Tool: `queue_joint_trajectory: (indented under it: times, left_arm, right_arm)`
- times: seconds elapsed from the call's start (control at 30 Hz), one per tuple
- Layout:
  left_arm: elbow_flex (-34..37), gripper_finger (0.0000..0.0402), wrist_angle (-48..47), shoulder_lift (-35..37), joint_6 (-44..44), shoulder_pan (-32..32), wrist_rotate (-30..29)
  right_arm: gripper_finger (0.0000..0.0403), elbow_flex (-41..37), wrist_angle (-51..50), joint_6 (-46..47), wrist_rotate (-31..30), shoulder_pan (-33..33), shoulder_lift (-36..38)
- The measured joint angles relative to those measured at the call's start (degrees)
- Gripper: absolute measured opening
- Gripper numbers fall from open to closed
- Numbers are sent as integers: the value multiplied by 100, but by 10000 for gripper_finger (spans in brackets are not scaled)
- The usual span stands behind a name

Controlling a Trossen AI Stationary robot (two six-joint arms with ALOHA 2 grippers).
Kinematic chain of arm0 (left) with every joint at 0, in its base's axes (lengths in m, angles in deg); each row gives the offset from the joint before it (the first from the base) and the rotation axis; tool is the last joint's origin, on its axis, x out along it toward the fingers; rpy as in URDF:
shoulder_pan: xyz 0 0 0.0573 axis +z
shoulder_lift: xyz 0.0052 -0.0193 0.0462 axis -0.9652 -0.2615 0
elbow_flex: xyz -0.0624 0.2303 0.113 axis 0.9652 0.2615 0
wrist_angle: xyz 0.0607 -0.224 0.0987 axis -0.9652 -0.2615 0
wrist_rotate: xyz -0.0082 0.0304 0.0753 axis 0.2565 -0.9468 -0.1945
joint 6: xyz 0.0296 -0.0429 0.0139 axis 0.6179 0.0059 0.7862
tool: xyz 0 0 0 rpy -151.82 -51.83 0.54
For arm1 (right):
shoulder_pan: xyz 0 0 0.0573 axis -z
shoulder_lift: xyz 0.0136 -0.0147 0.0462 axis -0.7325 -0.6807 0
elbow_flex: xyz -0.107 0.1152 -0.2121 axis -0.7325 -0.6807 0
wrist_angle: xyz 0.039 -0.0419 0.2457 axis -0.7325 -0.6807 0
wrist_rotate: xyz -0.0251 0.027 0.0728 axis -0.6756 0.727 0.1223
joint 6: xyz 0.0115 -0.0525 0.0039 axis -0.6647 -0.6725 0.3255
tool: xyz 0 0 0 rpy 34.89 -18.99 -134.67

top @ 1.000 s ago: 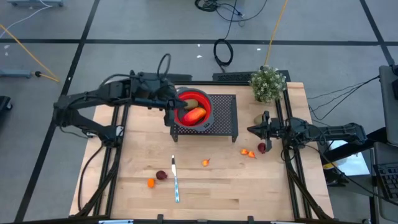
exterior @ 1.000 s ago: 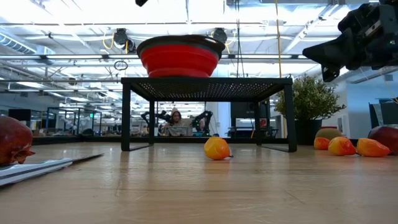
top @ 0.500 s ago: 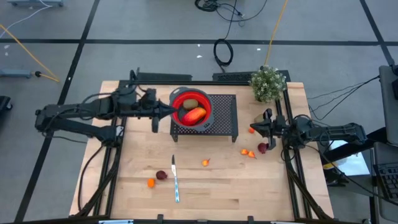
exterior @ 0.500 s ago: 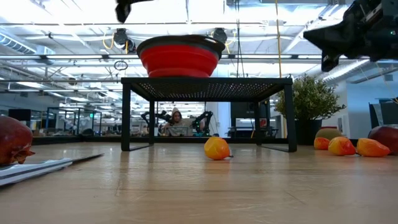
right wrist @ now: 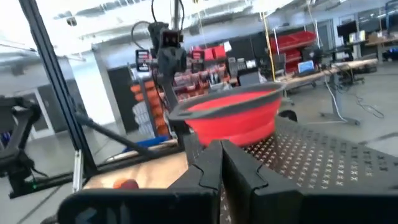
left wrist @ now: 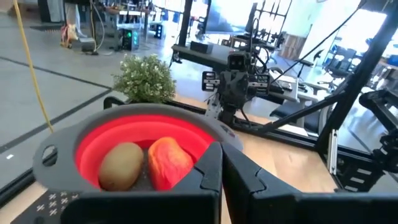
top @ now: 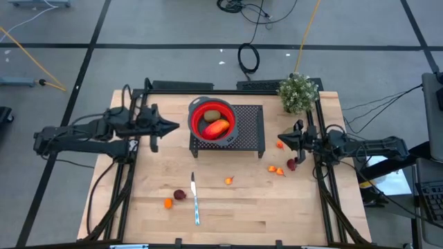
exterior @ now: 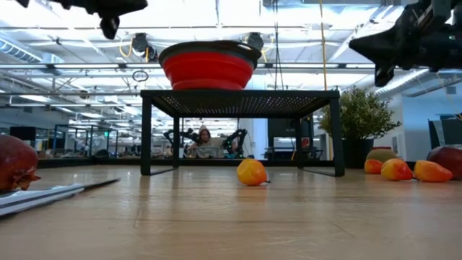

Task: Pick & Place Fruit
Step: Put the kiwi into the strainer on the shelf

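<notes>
A pale wooden worktop point(top: 228, 207) sits on a grey floor, with an open workshop hall behind it. At the worktop's 12 o'clock stands a black perforated stand point(top: 249, 131) carrying the red bowl point(top: 196, 111), and at 1 o'clock a small potted plant point(top: 298, 92). Inside the bowl lie the red-orange oval fruit point(top: 217, 127) and, touching it, the kiwi-like fruit point(top: 212, 115). The remaining fruit is scattered on the wood: a tiny orange piece point(top: 228, 180) near the centre, three orange pieces point(top: 277, 170) and a dark red one point(top: 291, 164) at 3 o'clock, an orange one point(top: 167, 203) and a dark red one point(top: 180, 195) at 7 o'clock, just beside the knife point(top: 195, 200). The left gripper point(top: 174, 126) hovers empty with fingers closed at the bowl's 9 o'clock, clear of it. The right gripper point(top: 281, 141) hangs closed and empty at the stand's 3 o'clock, above the worktop.
</notes>
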Motion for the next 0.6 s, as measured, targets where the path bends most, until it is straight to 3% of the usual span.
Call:
queue_joint_trajectory:
  times: [0.6]
  left_arm:
    - [1964, 8, 1184, 1677, 52, 0, 38]
  right_arm:
    - [0, 2516, -3015, -180, -281, 2, -1159]
